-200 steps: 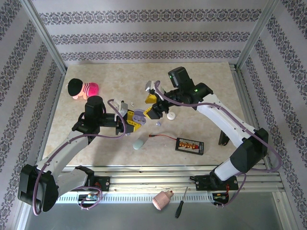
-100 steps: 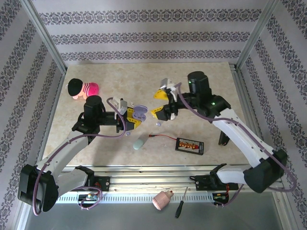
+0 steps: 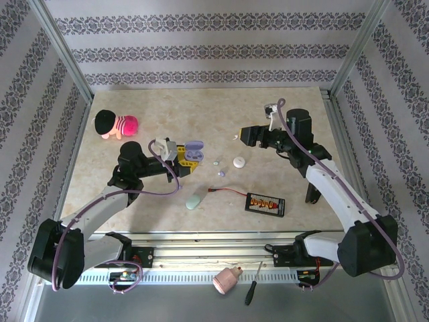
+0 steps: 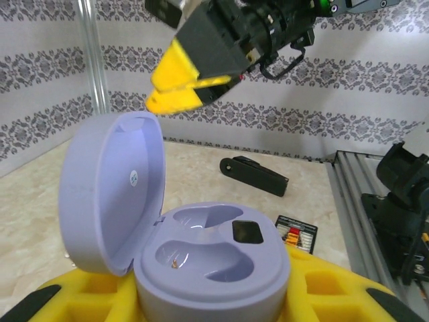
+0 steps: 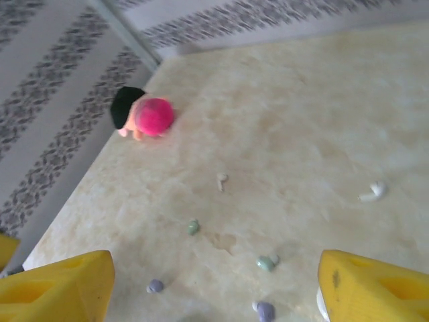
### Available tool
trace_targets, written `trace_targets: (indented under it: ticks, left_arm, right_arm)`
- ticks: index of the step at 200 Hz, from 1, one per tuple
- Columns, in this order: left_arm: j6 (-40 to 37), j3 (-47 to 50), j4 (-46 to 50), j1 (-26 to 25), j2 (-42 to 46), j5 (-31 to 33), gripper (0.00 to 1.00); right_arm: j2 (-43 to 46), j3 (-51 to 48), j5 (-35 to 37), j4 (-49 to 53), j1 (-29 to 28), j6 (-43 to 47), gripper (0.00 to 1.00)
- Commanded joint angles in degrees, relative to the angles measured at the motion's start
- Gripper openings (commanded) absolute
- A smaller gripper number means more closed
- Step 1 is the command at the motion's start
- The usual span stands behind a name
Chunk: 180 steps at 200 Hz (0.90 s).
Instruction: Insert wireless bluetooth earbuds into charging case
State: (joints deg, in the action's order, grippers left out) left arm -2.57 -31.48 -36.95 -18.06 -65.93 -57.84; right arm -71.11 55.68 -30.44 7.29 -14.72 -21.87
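R gripper (image 5: pixel 214 275) has backed off to the right since a sec ago, jaws spread wide w/ nothing in them. L gripper (image 3: pixel 184 159) jaws are pinching the open lavender case (image 4: pixel 201 261). Earbuds (image 5: pixel 193 227) are scattered loose on the bench (image 3: pixel 154 111).

Top cam: fixed, high above and behind the arm bases, looks down on the whole table (image 3: pixel 281 107); lavender case (image 3: pixel 193 153) sits a bit left of centre. Left wrist cam: low, very near behind the case, looks over it twd the right wall. Right wrist cam: right of the case, higher, looks down-left twd plush toy (image 5: pixel 144 114). Top + left wrist share case and battery pack (image 4: pixel 295 231); top + right wrist share the toy.
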Motion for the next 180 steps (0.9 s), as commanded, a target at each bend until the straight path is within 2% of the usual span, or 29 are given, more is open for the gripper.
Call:
trace_targets:
  ticks: [1, 22, 72, 115, 141, 180]
  left_arm:
    - [-1.04, 1.59, -9.60, -0.68, -0.72, 0.83, 0.31]
    - [-1.71, 3.15, -12.37, -0.60, -1.42, 1.57, 0.31]
    - [-0.95, 8.00, -21.65, 2.32, -2.91, 4.64, 0.31]
    - [-0.71, 10.77, -26.77, 5.23, -5.34, 3.08, 0.31]
    - [0.82, 11.35, -31.69, 6.12, -7.37, 2.00, 0.31]
    - [3.89, 11.71, -37.82, 6.86, -10.81, 0.16, 0.31]
  right_arm:
    - [-2.78, -2.63, 2.34, 2.02, -0.89, -8.21, 0.78]
    - [-6.59, -4.62, 3.87, 1.94, -3.47, -12.11, 0.77]
    - [-15.03, -6.41, 7.64, -0.62, -14.04, -20.82, 0.74]
    - [-21.53, -5.60, 8.26, -3.74, -20.74, -26.12, 0.73]
    - [-25.03, -4.29, 9.21, -4.77, -22.02, -27.89, 0.72]
    - [-27.73, -3.65, 10.48, -5.14, -20.63, -27.76, 0.70]
